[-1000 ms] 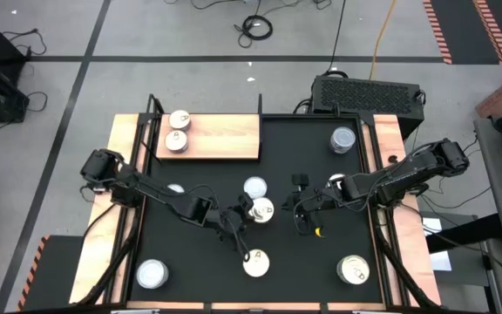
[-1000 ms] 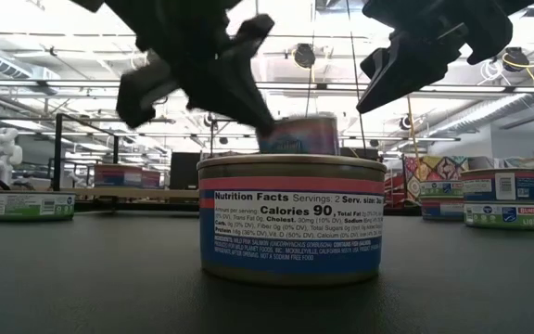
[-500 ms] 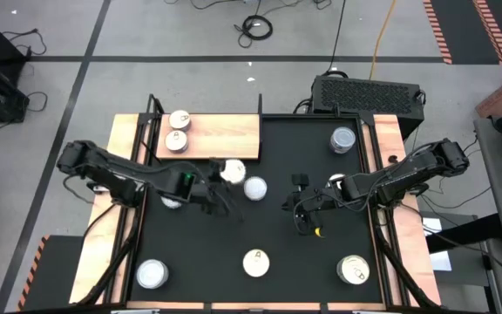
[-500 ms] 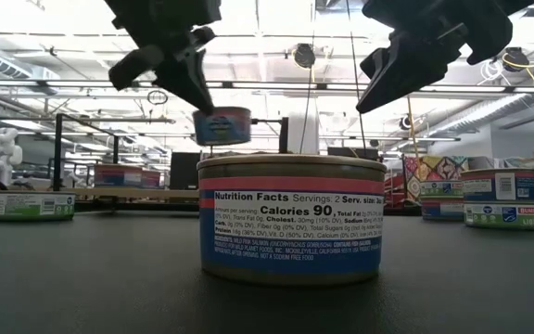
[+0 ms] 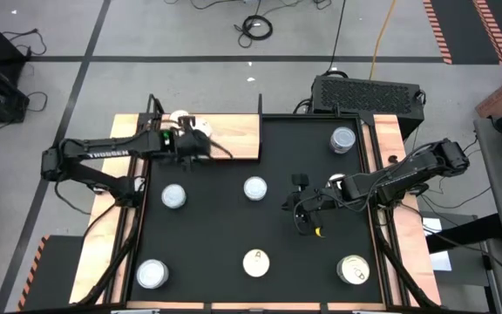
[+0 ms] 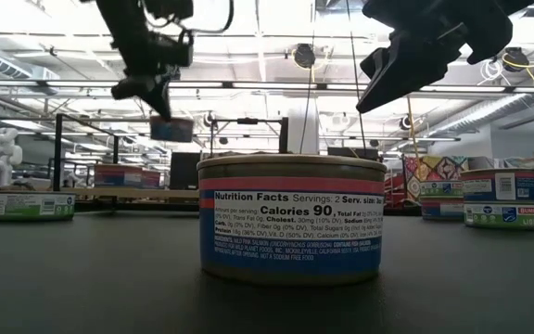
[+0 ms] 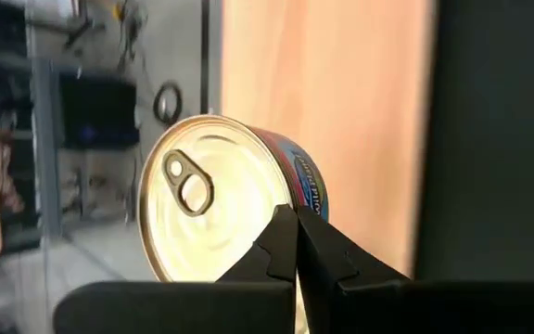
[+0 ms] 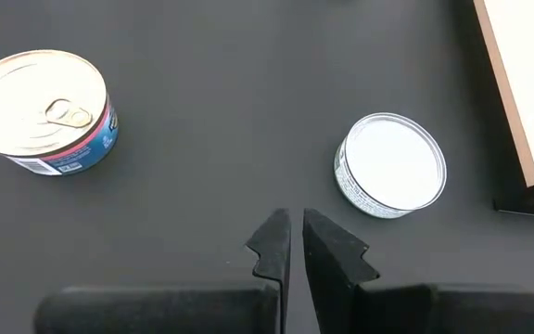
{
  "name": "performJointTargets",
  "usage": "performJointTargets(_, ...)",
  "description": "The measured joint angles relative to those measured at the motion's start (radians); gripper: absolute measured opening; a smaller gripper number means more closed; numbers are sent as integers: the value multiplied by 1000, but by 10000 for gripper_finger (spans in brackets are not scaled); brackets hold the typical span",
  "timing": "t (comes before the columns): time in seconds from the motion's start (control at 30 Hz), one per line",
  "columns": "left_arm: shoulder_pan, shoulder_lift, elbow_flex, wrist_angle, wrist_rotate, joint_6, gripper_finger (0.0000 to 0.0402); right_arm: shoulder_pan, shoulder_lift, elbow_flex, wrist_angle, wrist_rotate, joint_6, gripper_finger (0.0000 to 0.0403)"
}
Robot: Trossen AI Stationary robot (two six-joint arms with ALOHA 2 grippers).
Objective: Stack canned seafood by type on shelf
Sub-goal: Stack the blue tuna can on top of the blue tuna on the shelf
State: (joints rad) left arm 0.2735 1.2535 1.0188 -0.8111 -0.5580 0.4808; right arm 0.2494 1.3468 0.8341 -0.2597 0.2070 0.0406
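Here a squat round tin with a gold pull-tab lid (image 7: pixel 213 206) hung in the left claw (image 5: pixel 200 139), clenched on its rim, above the pale wooden shelf (image 5: pixel 238 138). It should be lowered level onto a matching tin. The right claw (image 8: pixel 291 243) waited empty, nearly shut, over the black surface (image 5: pixel 303 270).

Bright overhead lighting, blurred left-wrist background

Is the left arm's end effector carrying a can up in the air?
Yes, the left end effector is shut on a pull-tab can, which hangs well above the black mat in the low view.
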Motion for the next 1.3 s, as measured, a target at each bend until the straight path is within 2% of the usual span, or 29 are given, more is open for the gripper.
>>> performJointTargets(0.13, 150, -30, -38, 7, 37, 59, 0, 0, 0, 0, -3, 0, 0, 27)
performJointTargets(0.27, 274, -55, -78, 94, 84, 138, 0, 0, 0, 0, 0, 0, -8, 27)
performJointTargets(0.63, 504, -31, -90, 181, 239, 190, 0, 0, 0, 0, 0, -1, -8, 27)
performJointTargets(0.87, 576, -31, -90, 178, 323, 182, 0, 0, 0, 0, 0, -1, -8, 27)
performJointTargets(1.3, 604, -22, -136, 210, 348, 179, 0, 0, 0, 0, 0, -1, -8, 27)
